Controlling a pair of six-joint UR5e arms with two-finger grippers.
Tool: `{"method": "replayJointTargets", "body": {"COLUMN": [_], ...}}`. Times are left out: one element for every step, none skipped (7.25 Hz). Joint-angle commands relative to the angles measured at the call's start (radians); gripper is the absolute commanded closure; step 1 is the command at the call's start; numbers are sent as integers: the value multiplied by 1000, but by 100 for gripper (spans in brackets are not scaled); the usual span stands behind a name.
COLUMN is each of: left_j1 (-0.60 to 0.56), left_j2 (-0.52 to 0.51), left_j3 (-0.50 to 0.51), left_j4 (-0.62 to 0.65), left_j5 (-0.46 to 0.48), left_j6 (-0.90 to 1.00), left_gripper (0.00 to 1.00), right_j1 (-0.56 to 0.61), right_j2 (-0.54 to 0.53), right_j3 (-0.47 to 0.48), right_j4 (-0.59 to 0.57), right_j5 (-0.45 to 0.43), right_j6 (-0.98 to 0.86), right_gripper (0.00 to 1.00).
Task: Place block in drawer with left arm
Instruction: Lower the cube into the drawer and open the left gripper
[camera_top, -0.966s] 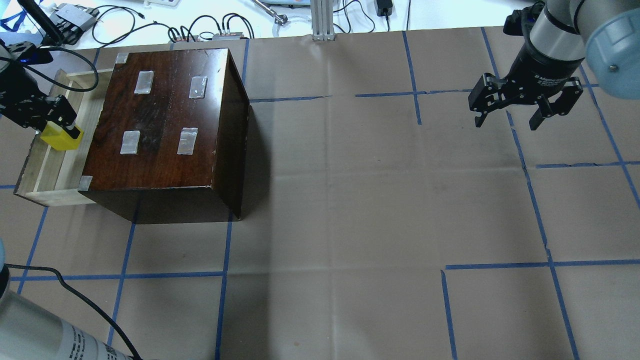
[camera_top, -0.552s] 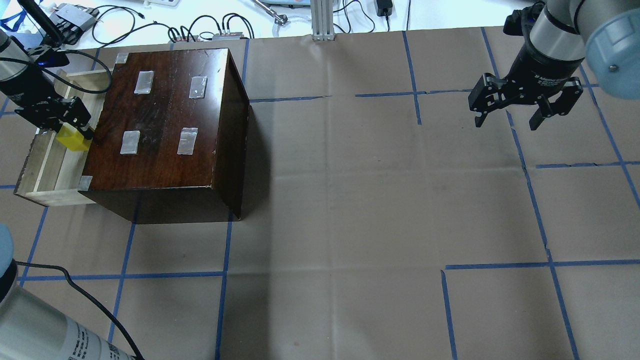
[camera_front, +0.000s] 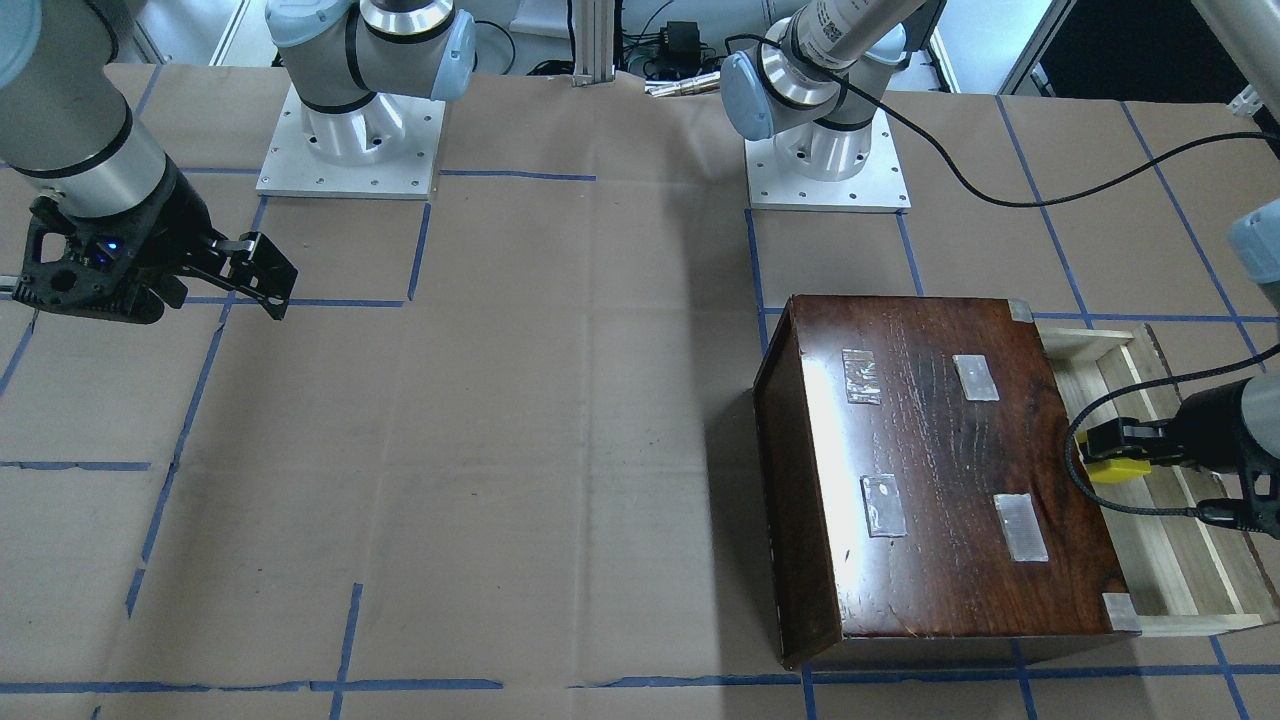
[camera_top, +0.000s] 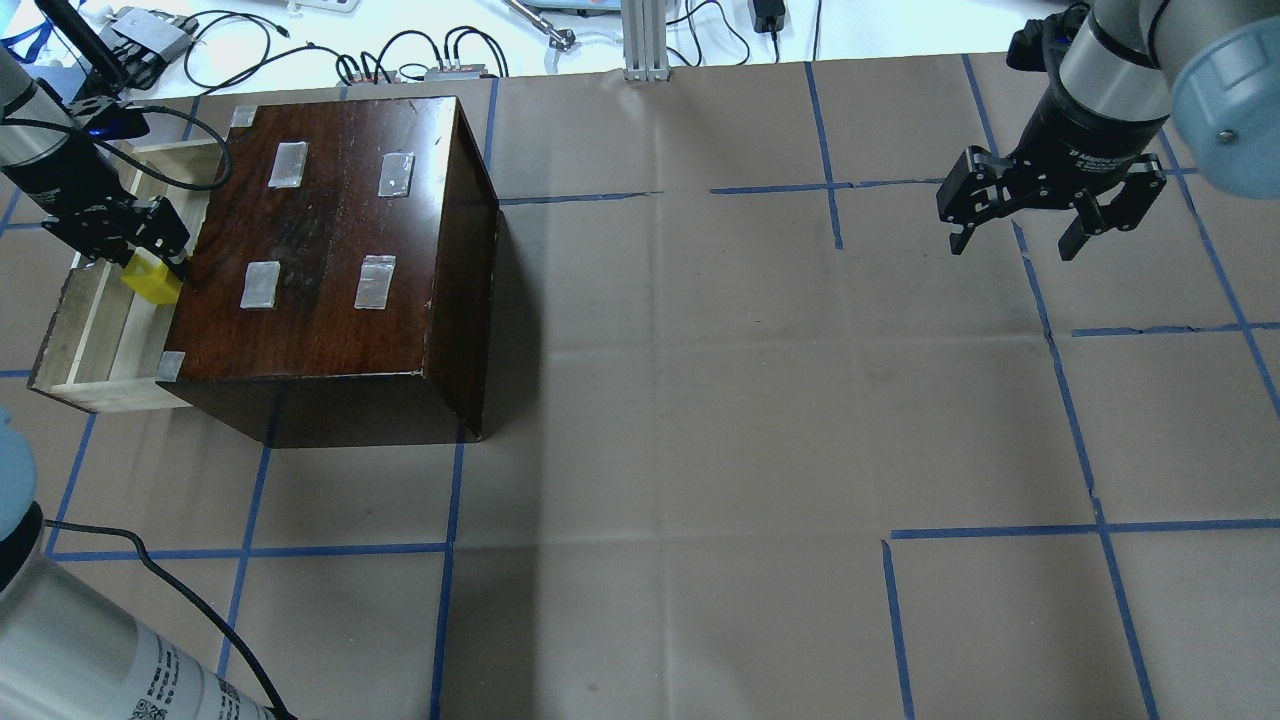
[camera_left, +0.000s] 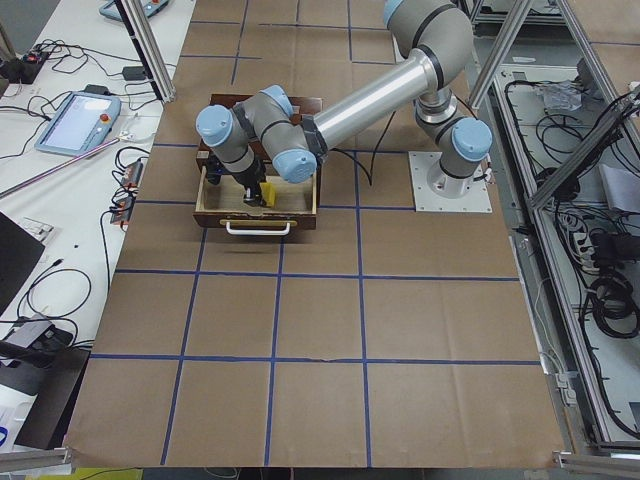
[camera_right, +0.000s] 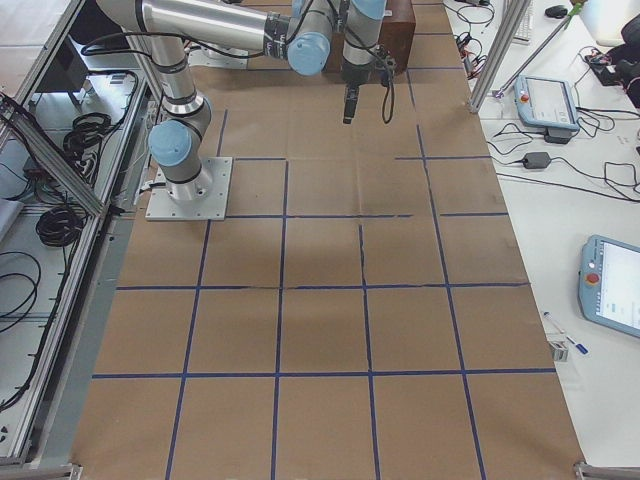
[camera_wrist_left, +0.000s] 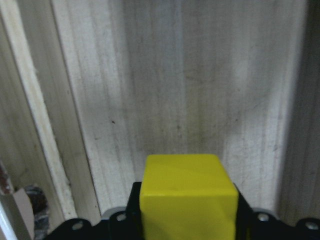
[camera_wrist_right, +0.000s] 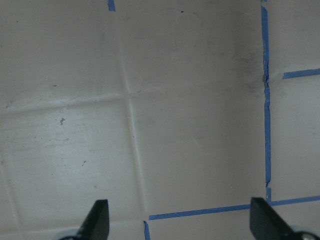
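My left gripper (camera_top: 150, 268) is shut on the yellow block (camera_top: 152, 282) and holds it low inside the open drawer (camera_top: 82, 340), close to the cabinet (camera_top: 330, 250) front. The block also shows in the front-facing view (camera_front: 1118, 470), the left exterior view (camera_left: 267, 189) and the left wrist view (camera_wrist_left: 186, 202), just above the pale drawer floor (camera_wrist_left: 170, 85). I cannot tell whether the block touches the floor. My right gripper (camera_top: 1012, 243) is open and empty, hovering over the brown paper at the far right; its fingertips (camera_wrist_right: 98, 217) frame bare paper.
The drawer sticks out of the cabinet to the left, with a white handle (camera_left: 259, 230) on its front panel. Blue tape lines (camera_top: 340, 549) cross the brown paper. Cables and small devices (camera_top: 420, 60) lie along the far table edge.
My left gripper has moved the block away from the drawer's front panel toward the cabinet and lower into the drawer. The right arm has not moved.
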Motion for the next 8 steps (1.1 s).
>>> {"method": "replayJointTargets", "body": {"left_j1": [0,0,0,-2,-2,-2,-2,-2], "left_j2": [-2,-2,0,1,1,4,12,23], "left_j3": [0,-4,-5,-5,-4,1,7,22], "left_j4": [35,57,57,57,57,55,54,46], "left_j5": [-3,-1,-3,-7,-7,-3,5,5], "left_j6": [0,0,-2,-18,-20,-21,-21,-26], "left_gripper": [55,37,30,30,30,29,29,28], "right_j1": [0,0,0,0,0,0,0,0], "right_j2": [0,0,0,0,0,0,0,0], "right_j3": [0,0,0,0,-2,0,0,0], "right_j4": [0,0,0,0,0,0,0,0], "right_j5": [0,0,0,0,0,0,0,0], "right_j6": [0,1,1,1,1,0,1,0], "right_gripper": [0,0,0,0,0,0,0,0]}}
